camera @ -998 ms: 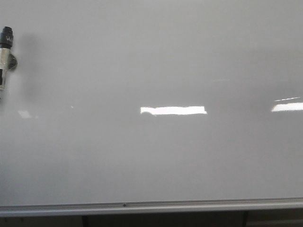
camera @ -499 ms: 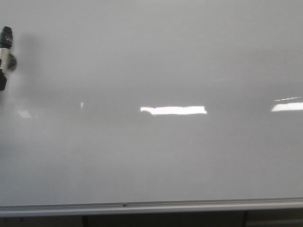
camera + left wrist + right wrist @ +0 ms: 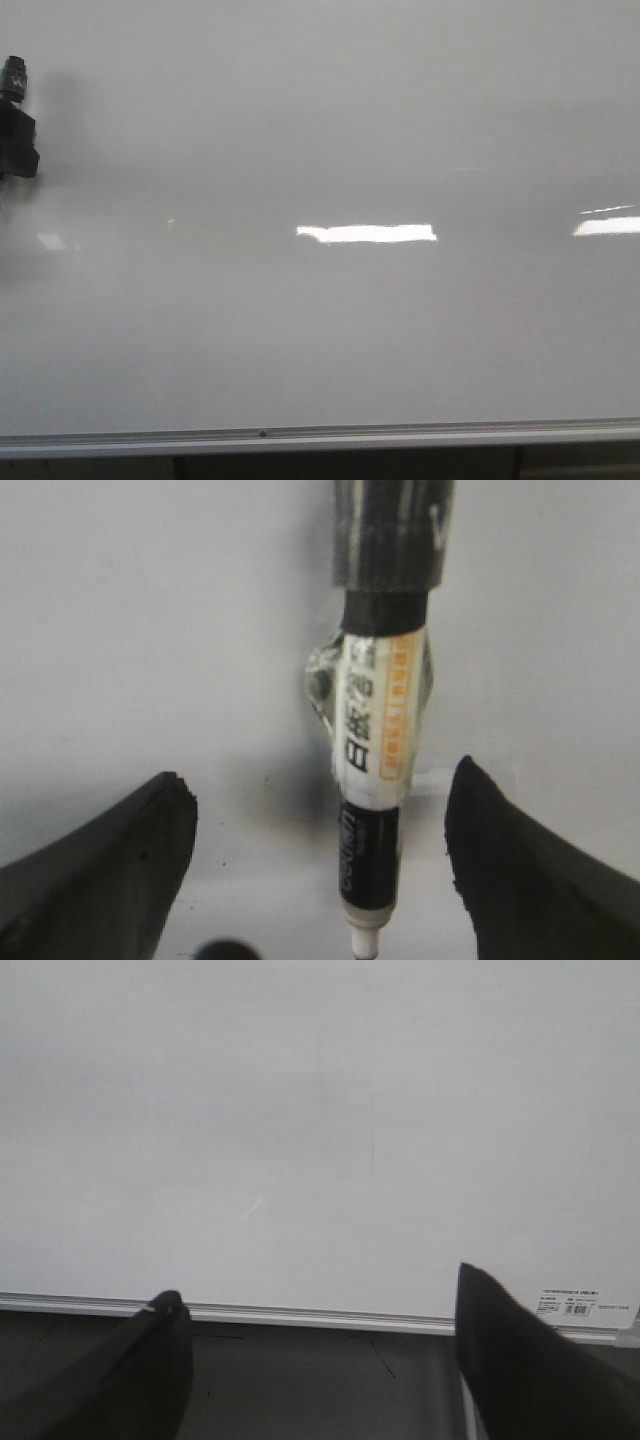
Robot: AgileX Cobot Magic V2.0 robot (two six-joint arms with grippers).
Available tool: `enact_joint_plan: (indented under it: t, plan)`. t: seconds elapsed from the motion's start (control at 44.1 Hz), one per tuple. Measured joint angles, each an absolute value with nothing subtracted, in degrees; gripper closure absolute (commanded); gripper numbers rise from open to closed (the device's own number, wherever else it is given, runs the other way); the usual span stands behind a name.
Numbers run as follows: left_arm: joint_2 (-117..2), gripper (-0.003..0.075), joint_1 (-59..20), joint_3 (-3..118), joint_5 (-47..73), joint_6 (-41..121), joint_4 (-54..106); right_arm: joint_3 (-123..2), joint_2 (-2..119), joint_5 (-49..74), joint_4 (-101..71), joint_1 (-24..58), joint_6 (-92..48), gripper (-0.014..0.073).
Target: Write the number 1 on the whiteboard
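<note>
Your left gripper [image 3: 320,880] is spread around the black-and-white labelled marker [image 3: 378,750], fingers clear of it, over the glossy white-grey whiteboard [image 3: 330,330]; right gripper [image 3: 320,1370] is spread too.

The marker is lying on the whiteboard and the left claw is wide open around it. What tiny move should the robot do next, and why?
Probably shut the left gripper on the marker. The left wrist view shows the marker lying between its two open fingers, ungrasped. The whiteboard looks blank in the front view, so no 1 seems written yet, and writing needs the marker in hand first.
</note>
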State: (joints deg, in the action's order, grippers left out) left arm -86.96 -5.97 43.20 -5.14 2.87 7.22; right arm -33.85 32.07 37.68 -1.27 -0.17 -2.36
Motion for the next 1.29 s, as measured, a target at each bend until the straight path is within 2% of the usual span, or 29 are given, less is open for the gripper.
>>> enact_joint_plan:
  t: [0.136, 0.204, 0.499, 0.68, 0.885, 1.066, 1.293]
  plan:
    - [-87.60, 0.0211, -6.55, 43.46, -5.02, 2.87, 7.22, -33.85, 32.07, 37.68, -1.27, -0.17, -2.36, 0.0025]
    - [-87.99, 0.0238, -6.67, 43.46, -4.72, 2.87, 7.22, -33.85, 32.07, 37.68, -1.27, -0.17, -2.36, 0.0025]
    - [-88.93, 0.0577, -6.67, 43.46, -3.91, 2.87, 7.22, -33.85, 32.07, 37.68, -1.27, -0.17, -2.36, 0.0025]
    - [-88.93, 0.0713, -6.67, 43.46, -3.91, 2.87, 7.22, -33.85, 32.07, 37.68, -1.27, -0.17, -2.36, 0.0025]
    - [-87.46, 0.0739, -6.67, 44.11, 0.00, 2.87, 5.45, -33.85, 32.07, 37.68, -1.67, -0.17, -2.36, 0.0025]
    - [-82.15, 0.0739, -7.41, 48.68, 17.44, 4.15, 3.35, -33.85, 33.04, 38.67, -3.22, 0.00, -2.36, 0.0025]
    - [-74.00, 0.0739, -11.28, 54.45, 39.03, 11.84, 3.09, -38.00, 38.54, 46.28, -9.00, 0.14, -7.55, 0.0025]
